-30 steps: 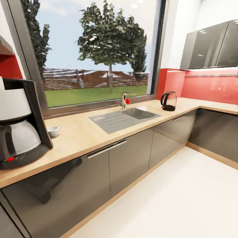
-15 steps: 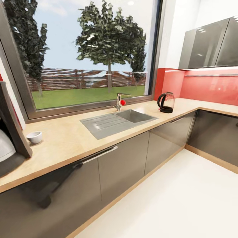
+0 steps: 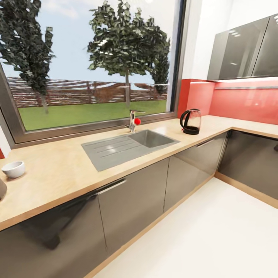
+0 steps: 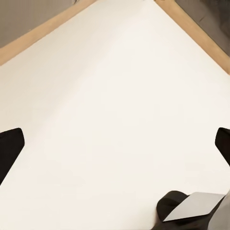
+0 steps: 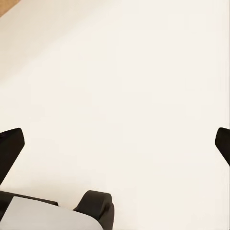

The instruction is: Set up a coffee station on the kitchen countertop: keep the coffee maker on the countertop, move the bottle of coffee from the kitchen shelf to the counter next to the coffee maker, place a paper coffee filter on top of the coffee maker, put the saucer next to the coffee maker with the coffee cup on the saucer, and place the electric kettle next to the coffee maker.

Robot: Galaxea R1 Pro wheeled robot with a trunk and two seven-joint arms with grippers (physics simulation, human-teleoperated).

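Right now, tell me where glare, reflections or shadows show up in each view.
Head view: glossy cabinet fronts mirror dark shapes and the pale floor; the red backsplash glows under a light strip; the electric kettle is sharp. Left wrist view: the left hand hangs over evenly lit floor, faint soft shading. Right wrist view: the right hand over floor, nearly washed out.

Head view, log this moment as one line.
kettle on countertop past sink | cup near left | both grippers open over floor

Black end effector fingertips [image 4: 10,143], rounded black joint [image 5: 98,203], pale grey flat-panelled body [image 4: 199,207]
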